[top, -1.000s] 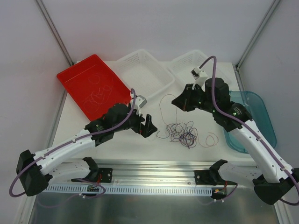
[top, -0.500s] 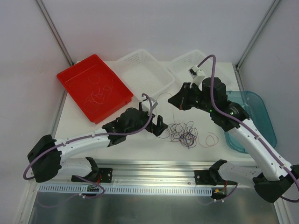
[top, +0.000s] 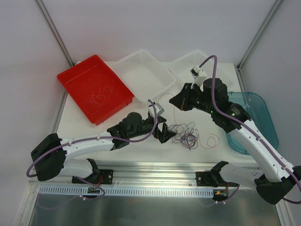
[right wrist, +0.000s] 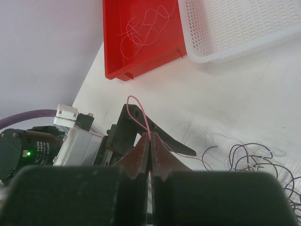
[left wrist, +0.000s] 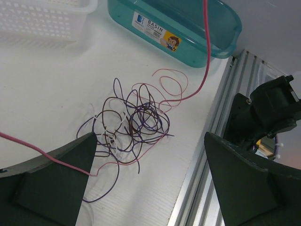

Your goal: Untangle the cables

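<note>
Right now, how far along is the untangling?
Done: a few loose cables lie in the red tray. In hand: the right pincer is shut on a pink cable leading up from the tangle; the left pincer is open beside it. Left: most of the tangle, dark and purple loops, on the table.

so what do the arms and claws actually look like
Left arm and right arm: white links, black joints and bases, a lilac hose running along each. Left claw and right claw: plain matte black wedge-shaped fingers, no markings visible.
</note>
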Action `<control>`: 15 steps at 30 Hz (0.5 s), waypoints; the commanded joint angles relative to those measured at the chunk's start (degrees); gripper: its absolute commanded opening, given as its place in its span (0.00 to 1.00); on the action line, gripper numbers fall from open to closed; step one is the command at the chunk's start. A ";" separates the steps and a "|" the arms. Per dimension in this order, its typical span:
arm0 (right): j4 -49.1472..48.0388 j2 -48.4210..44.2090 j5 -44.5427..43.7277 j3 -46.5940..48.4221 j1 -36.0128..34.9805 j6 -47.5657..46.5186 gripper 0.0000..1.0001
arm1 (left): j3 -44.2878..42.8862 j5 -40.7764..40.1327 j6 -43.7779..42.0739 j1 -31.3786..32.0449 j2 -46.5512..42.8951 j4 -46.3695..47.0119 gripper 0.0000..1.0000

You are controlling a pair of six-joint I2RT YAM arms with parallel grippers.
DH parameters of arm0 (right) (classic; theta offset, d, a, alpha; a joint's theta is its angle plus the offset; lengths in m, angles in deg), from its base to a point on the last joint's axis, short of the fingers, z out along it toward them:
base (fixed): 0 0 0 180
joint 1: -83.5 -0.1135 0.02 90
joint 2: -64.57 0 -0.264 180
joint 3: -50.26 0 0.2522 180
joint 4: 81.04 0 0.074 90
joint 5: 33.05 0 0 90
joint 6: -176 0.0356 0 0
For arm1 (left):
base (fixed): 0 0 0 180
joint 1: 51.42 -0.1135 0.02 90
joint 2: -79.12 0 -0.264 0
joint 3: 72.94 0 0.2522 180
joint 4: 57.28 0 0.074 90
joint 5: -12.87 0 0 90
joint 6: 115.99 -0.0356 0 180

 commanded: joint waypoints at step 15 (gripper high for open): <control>-7.12 -3.26 -3.73 -4.74 -1.61 8.04 0.01 | -3.99 -13.87 7.49 5.81 8.48 16.06 0.95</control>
